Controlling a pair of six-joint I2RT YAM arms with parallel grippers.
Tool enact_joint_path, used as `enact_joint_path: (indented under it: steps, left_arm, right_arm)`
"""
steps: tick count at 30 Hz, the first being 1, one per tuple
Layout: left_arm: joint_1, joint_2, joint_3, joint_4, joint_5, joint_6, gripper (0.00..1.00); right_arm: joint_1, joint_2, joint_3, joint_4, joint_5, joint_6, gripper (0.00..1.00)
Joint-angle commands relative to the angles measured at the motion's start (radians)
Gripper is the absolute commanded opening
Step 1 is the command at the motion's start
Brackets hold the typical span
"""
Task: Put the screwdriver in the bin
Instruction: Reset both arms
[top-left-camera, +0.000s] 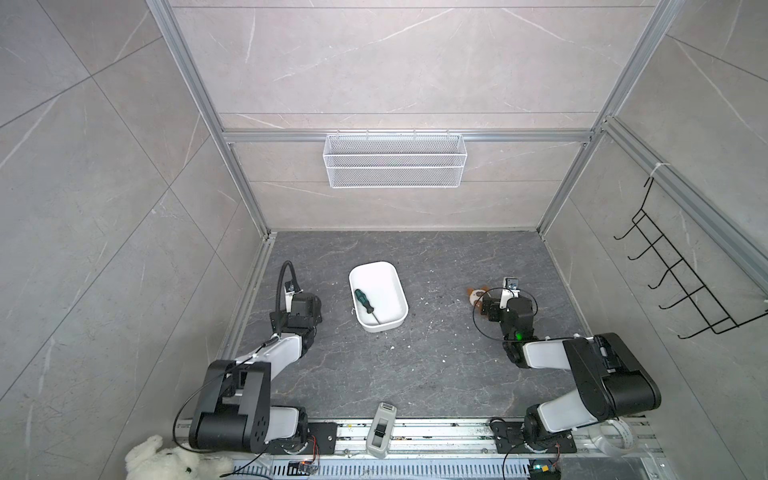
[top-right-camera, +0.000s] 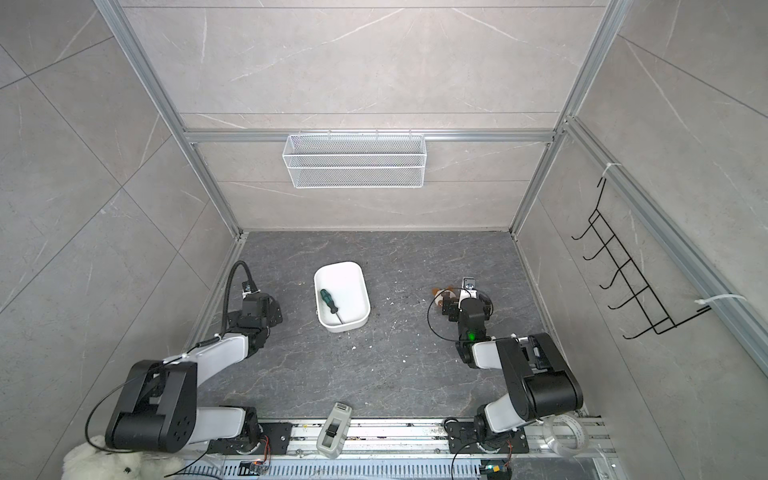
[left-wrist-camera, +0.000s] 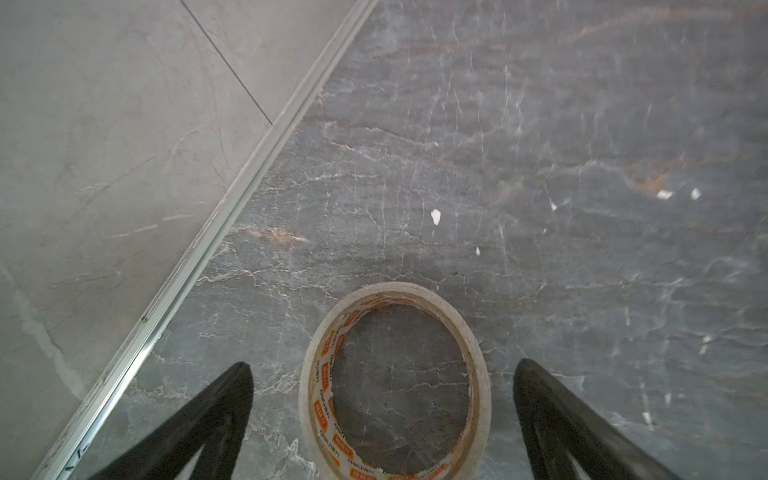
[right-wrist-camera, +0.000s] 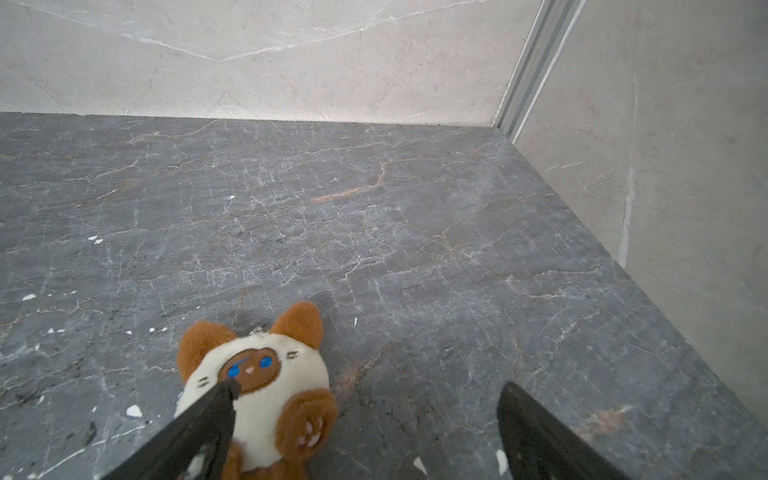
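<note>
The screwdriver (top-left-camera: 364, 301) (top-right-camera: 329, 302), with a green and black handle, lies slanted inside the white bin (top-left-camera: 376, 266) (top-right-camera: 341, 266), near its left wall, in both top views. My left gripper (left-wrist-camera: 382, 365) stands open to the left of the bin, low over the floor. A roll of tape (left-wrist-camera: 395, 287) lies flat between its fingers, touching neither. My right gripper (right-wrist-camera: 371, 388) is open far to the right of the bin (top-left-camera: 487, 309). One of its fingertips (right-wrist-camera: 228, 392) rests against a brown and white plush cat (right-wrist-camera: 270, 374).
A white wire-mesh basket (top-left-camera: 395, 166) hangs on the back wall. A black hook rack (top-left-camera: 681, 282) is on the right wall. A grey device (top-left-camera: 380, 428) sits on the front rail, a white plush (top-left-camera: 166, 461) at the front left. White flecks dot the floor.
</note>
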Motion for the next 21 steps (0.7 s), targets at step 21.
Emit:
enact_joint_path:
  steps: [21]
  left_arm:
    - [0.112, 0.093, -0.047, 0.438, 0.264, 0.123, 1.0]
  right_arm:
    - [0.002, 0.001, 0.0, 0.021, -0.012, 0.012, 0.99]
